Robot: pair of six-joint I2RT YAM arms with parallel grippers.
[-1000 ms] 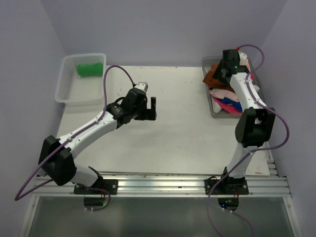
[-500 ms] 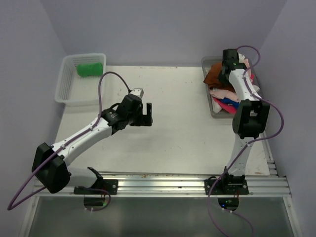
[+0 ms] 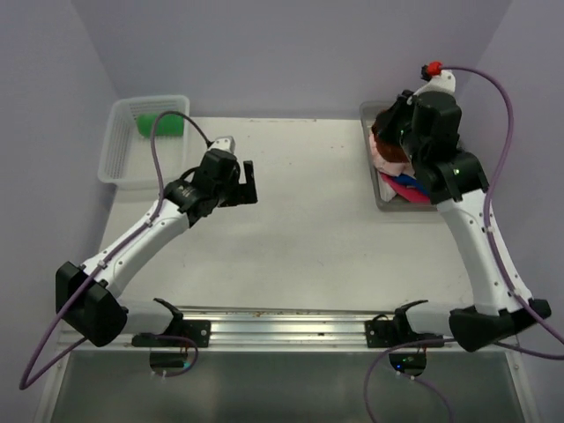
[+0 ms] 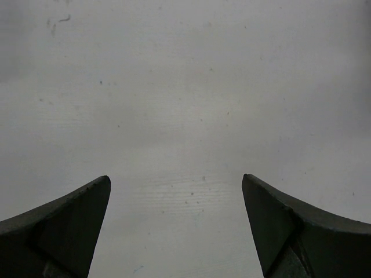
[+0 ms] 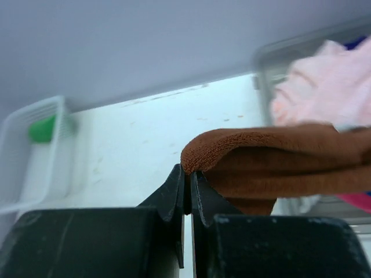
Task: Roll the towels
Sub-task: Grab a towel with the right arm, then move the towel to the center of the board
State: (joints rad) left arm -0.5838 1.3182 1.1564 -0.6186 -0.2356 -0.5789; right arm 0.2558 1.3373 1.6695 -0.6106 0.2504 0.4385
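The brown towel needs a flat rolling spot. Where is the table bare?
Bare: the middle of the table, between the left tool, the grey tray and the near rail. Crowded: the tray, where the right tool grips the brown towel; the basket corner.

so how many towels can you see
6: green towel in the basket, brown towel in the right end effector, pink, magenta, blue and white towels in the tray; more may be hidden.

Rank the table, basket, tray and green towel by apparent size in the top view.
1. Table.
2. Basket and tray: unsure, since the right arm hides much of the tray.
3. Green towel.
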